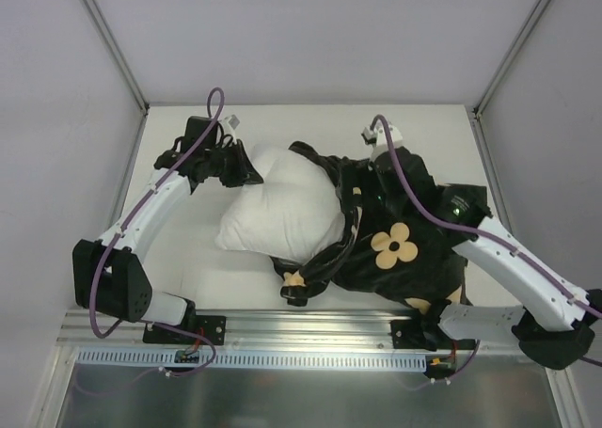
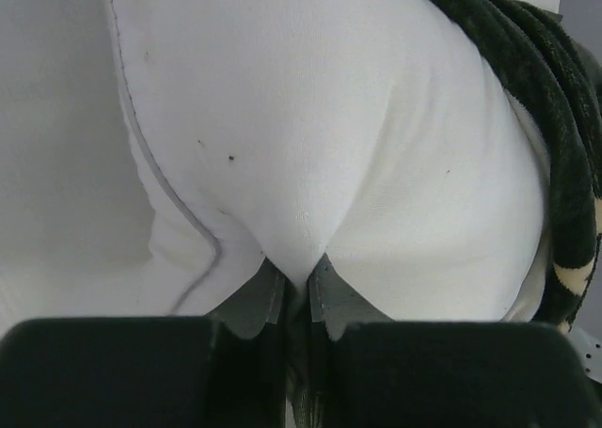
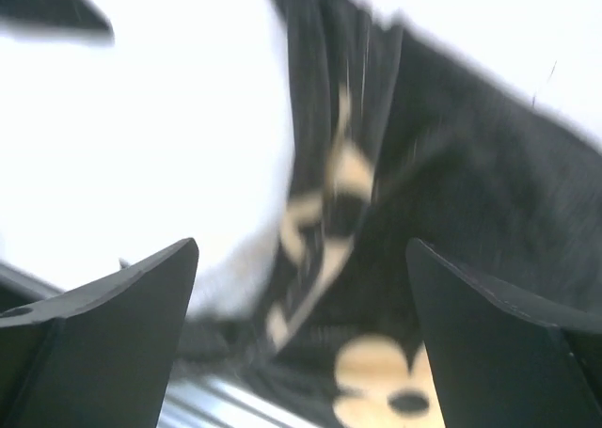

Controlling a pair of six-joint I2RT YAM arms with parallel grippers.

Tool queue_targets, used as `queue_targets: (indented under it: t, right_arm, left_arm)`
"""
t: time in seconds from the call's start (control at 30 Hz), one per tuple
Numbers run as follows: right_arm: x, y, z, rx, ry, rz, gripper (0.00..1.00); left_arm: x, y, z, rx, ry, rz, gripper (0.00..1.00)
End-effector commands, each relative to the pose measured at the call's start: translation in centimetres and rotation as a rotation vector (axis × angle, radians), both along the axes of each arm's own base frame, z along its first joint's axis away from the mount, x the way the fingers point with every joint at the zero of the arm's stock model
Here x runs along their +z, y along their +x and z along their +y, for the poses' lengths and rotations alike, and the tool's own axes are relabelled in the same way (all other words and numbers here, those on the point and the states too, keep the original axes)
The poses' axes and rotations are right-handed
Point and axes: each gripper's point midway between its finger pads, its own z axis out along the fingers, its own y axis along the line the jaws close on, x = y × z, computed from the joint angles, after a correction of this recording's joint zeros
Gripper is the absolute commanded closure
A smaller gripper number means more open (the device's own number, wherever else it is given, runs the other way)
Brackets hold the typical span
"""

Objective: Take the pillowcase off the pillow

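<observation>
White counter: pillow mostly bared, pillowcase bunched over its right end, last bit left to strip; left tool pinches pillow, right tool wide open, holding nothing.

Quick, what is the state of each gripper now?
Left gripper: closed, pinching the pillow.
Right gripper: open, holding nothing.

We're seeing the left arm and right arm in white shells with black joints, purple cables looping along each, dark wedge fingers on the right hand.
</observation>
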Motion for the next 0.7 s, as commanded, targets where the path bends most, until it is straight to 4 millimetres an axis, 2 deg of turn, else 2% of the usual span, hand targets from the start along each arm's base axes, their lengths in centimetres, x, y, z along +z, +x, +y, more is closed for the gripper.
queue_targets:
  t: [0.0,0.07,0.13,0.2,0.23,0.27,0.37,0.43,0.57,0.6,0.63,0.67]
  right_arm:
    - [1.8,3.9,1.5,-0.010,-0.053,-0.027,0.03]
    - [1.9,5.5,2.5,-0.005,-0.042,0.002,0.05]
    - [1.4,7.1,4.4,0.039,-0.081,0.038,0.05]
    - [-0.1,8.4,6.5,0.087,-0.134,0.095,0.04]
    - [-2.6,8.9,7.6,0.115,-0.180,0.156,0.04]
    - [-2.4,9.8,8.1,0.108,-0.177,0.157,0.04]
    - [-5.4,12.0,8.5,0.037,-0.229,0.216,0.04]
    - [-6.6,13.0,8.3,-0.002,-0.237,0.234,0.07]
    - [-8.1,14.4,7.9,-0.064,-0.165,0.277,0.21]
    - [-8.6,14.1,7.5,-0.071,-0.157,0.289,0.23]
    - [-8.8,14.4,7.5,-0.076,-0.139,0.290,0.28]
    - [-9.1,14.7,6.8,-0.098,-0.131,0.297,0.39]
  left_arm:
    - [1.4,-1.1,0.0,0.010,-0.029,-0.049,1.00]
    - [2.2,-2.0,0.3,0.020,-0.036,-0.079,1.00]
    - [2.2,-2.6,0.6,0.033,-0.038,-0.082,1.00]
    - [3.1,-3.4,0.7,0.029,-0.055,-0.110,1.00]
    - [3.1,-3.6,0.6,0.028,-0.060,-0.109,1.00]
    - [3.3,-3.7,0.6,0.024,-0.065,-0.114,1.00]
    - [3.3,-4.0,0.6,0.025,-0.071,-0.115,1.00]
    - [3.0,-4.5,0.6,0.020,-0.075,-0.107,1.00]
    - [2.4,-5.3,1.0,0.026,-0.069,-0.109,1.00]
    - [2.6,-5.5,1.1,0.027,-0.069,-0.121,1.00]
    - [2.3,-5.7,1.2,0.026,-0.067,-0.117,1.00]
    - [2.4,-5.8,1.2,0.024,-0.069,-0.124,1.00]
